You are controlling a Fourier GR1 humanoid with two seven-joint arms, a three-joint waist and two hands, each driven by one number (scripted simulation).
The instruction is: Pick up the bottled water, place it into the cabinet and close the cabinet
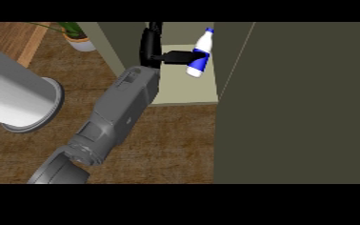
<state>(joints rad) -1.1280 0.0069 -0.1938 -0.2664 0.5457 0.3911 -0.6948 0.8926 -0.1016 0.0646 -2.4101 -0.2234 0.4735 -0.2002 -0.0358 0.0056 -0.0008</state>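
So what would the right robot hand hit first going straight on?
Open beside the bottled water, the robot hand points toward the dark cabinet panel beside it; likely that, though depth is unclear.

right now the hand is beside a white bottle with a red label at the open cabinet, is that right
Not quite: the label is blue, not red. The head view shows the right hand open beside the white bottle at the open cabinet.

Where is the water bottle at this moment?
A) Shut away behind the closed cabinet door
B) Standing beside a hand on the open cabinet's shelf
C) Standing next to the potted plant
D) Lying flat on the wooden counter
B: the black hand is open beside the water bottle standing on the cabinet's pale shelf, its door open.
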